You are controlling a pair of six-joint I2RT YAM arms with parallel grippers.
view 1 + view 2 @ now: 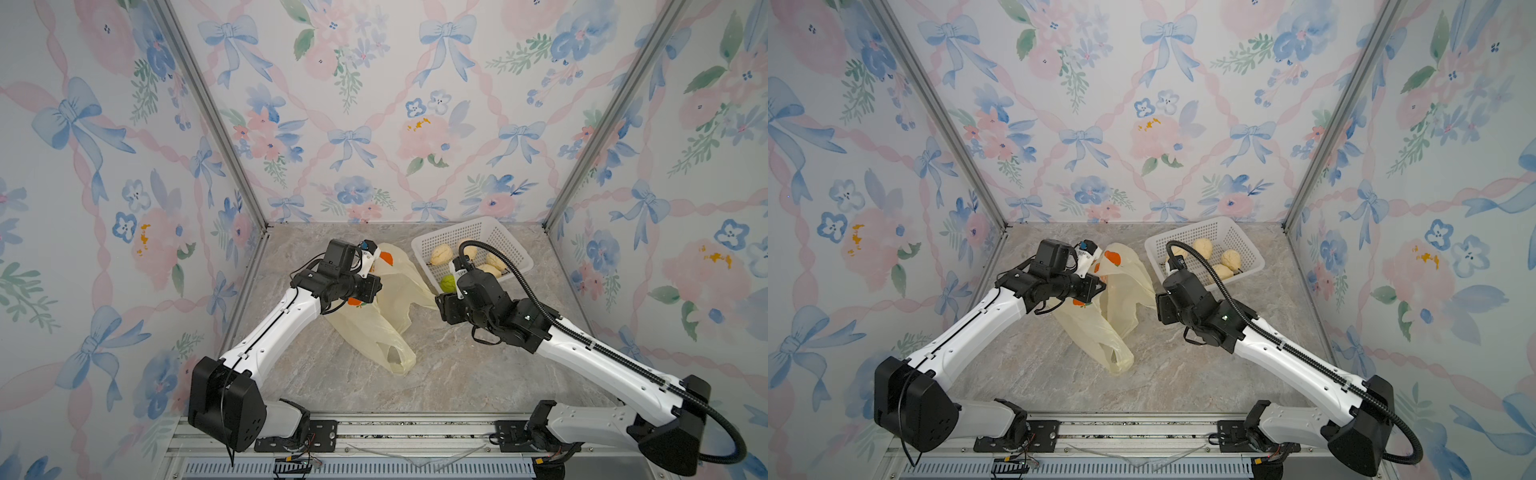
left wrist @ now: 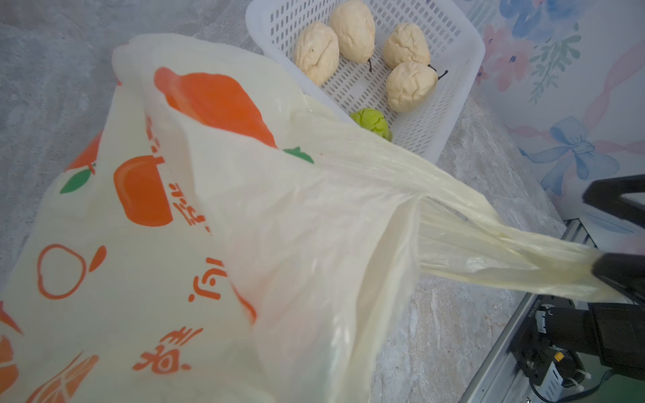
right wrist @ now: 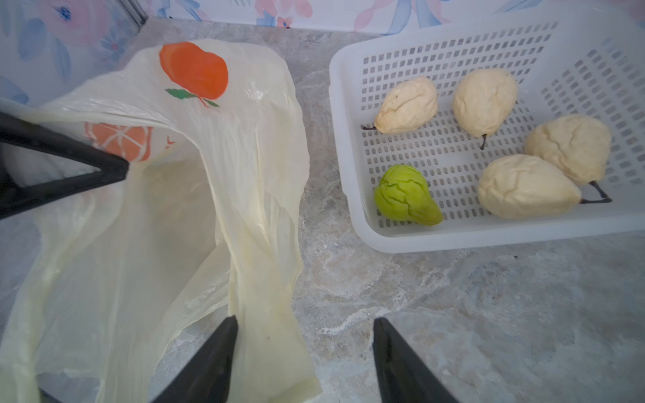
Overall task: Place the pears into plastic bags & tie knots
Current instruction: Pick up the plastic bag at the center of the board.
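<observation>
1. both top views: marble tabletop [image 1: 457, 374], floral wallpaper [image 1: 374, 104] on three sides. plastic bag [image 1: 374, 328] mid-table, just beside white basket [image 1: 498, 237]. pears [image 1: 441, 253] in the basket, none bagged yet.
2. same views: left gripper [image 1: 1102, 286] clamped on the bag's upper edge, holding it raised. probably to keep the mouth up for loading.
3. right wrist: right gripper [image 3: 306, 319] jaws wide, gripping nothing, one finger against a handle strip. likely there to spread the opening. five fruits counted in the basket, green pear [image 3: 406, 197] nearest the bag.
4. left wrist: own fingers hidden under film. handle strand stretched taut toward the right gripper's finger, so mouth half open, facing the basket. handles untied.
</observation>
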